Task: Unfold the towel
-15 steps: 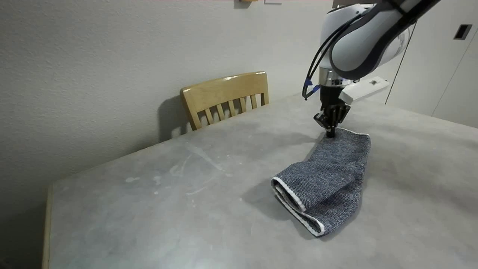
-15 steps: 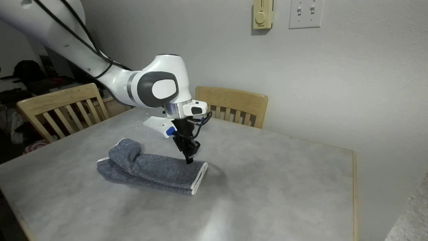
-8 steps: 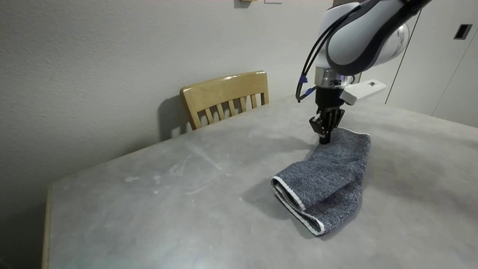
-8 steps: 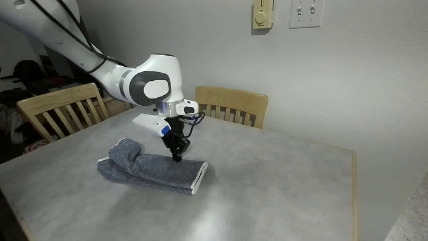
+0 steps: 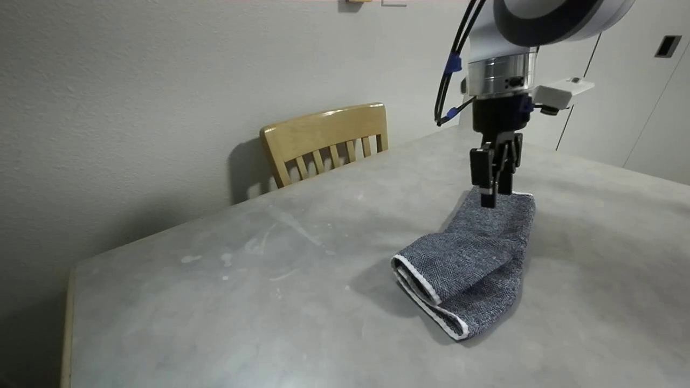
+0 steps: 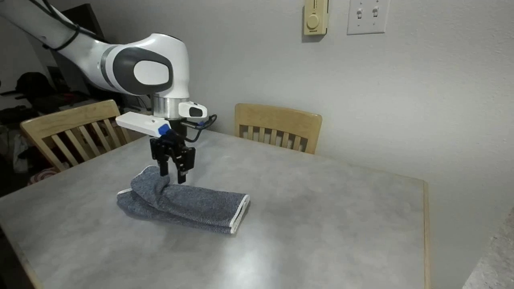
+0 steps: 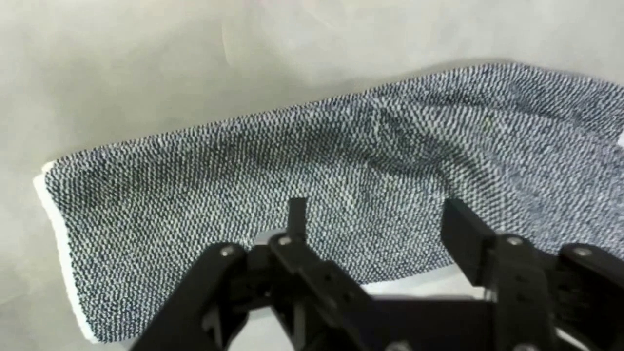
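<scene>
The towel (image 5: 458, 264), blue-grey with a white edge trim, lies folded in layers on the table, one end bent over on itself. In an exterior view its bunched fold and the long flat part of the towel (image 6: 200, 204) both show. My gripper (image 6: 172, 174) hangs above the towel near that fold, fingers pointing down and apart. From the wrist, the towel (image 7: 195, 219) spreads below the gripper (image 7: 375, 207), whose two fingertips stand wide with nothing held between them. The layers inside the fold are hidden.
The grey table (image 5: 242, 302) carries the towel. One wooden chair (image 6: 277, 120) stands at the table's edge by the wall, and another chair (image 6: 72, 124) stands at the left in that exterior view. A thermostat (image 6: 315, 18) and a switch plate (image 6: 368, 16) are on the wall.
My gripper has risen off the towel, moved toward its bunched fold and opened from shut. The towel lies as it did before.
</scene>
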Robot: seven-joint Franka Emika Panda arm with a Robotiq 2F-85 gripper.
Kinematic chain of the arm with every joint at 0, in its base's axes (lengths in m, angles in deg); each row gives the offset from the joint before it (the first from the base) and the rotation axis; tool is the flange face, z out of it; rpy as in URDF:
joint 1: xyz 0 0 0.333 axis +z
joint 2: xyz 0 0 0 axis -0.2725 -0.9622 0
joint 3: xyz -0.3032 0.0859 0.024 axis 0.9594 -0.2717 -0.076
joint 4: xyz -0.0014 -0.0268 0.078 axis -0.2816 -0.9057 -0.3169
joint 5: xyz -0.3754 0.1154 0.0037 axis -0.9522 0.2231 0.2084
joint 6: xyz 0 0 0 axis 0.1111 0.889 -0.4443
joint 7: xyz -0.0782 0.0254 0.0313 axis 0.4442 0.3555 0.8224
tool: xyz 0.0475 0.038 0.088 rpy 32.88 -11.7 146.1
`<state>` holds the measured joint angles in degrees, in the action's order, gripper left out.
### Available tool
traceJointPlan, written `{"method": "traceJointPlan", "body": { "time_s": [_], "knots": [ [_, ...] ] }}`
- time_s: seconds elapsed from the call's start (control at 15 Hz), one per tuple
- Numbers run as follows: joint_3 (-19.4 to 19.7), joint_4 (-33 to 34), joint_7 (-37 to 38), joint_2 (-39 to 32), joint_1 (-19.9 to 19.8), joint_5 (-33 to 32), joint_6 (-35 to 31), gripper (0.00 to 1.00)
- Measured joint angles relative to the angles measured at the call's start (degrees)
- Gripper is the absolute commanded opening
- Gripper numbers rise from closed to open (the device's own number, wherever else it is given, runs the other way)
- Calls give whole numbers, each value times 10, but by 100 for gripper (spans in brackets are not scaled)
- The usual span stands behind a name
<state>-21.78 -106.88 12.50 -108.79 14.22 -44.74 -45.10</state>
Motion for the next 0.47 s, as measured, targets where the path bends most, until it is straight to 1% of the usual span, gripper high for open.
{"method": "traceJointPlan", "body": {
  "time_s": [0.13, 0.33, 0.47],
  "knots": [
    [-2, -11, -16, 28, 0, 13, 32, 100],
    [-5, -12, -79, 53, -4, 72, 96, 100],
    [-6, -12, -103, 62, -6, 91, 117, 100]
  ]
}}
